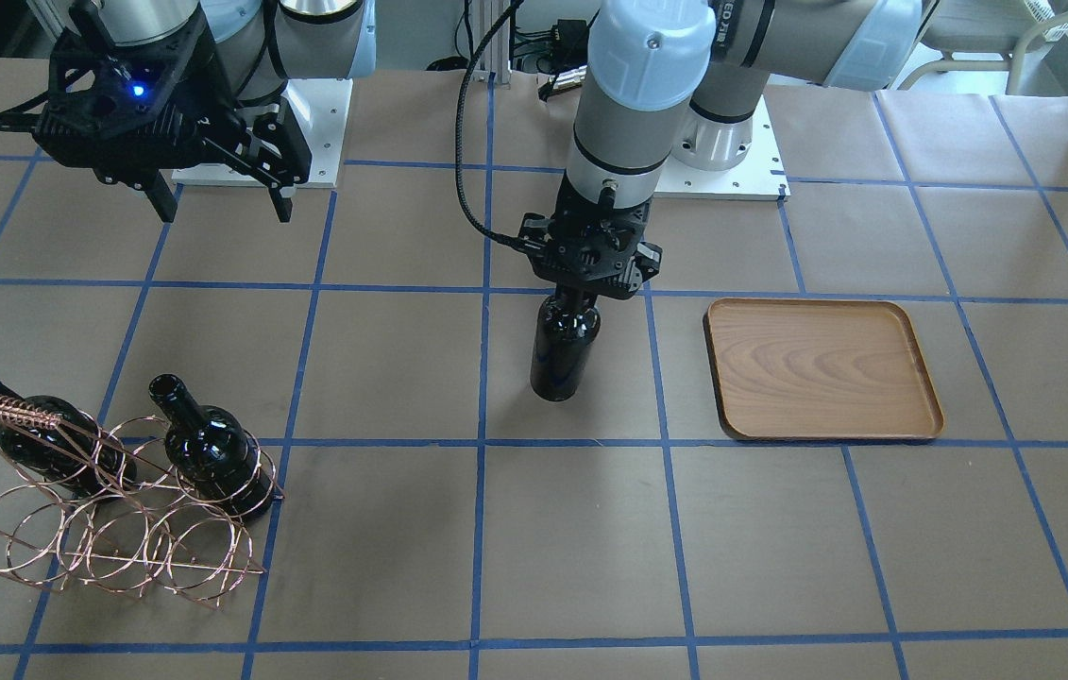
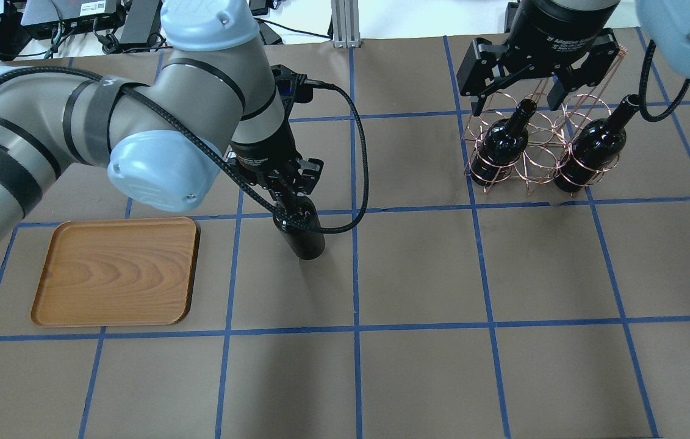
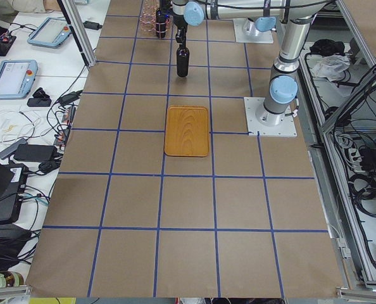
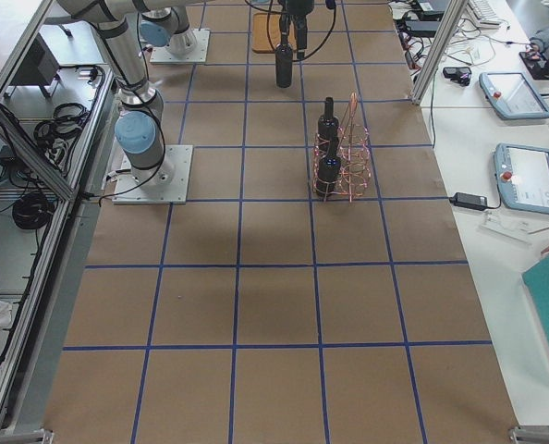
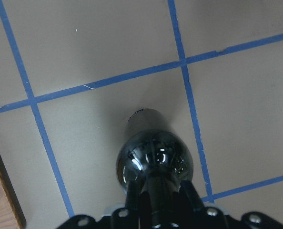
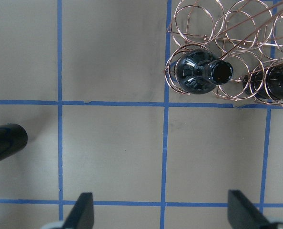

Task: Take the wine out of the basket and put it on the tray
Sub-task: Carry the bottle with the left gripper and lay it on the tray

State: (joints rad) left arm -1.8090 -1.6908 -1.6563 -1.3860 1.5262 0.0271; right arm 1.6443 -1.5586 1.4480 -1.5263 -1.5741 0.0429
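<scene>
Clamping the wine (image 1: pixel 564 354) by its neck, left gripper (image 1: pixel 579 300) hung it upright below; tray (image 1: pixel 822 368) lay just leftward; right gripper (image 1: pixel 222 203) wide, farther.

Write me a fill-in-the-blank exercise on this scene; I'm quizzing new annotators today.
1. The left gripper grips a wine bottle by its ____.
2. The basket holds ____ bottles.
3. The tray is ____.
4. The right gripper is ____.
Missing words: neck; two; empty; open.
</scene>
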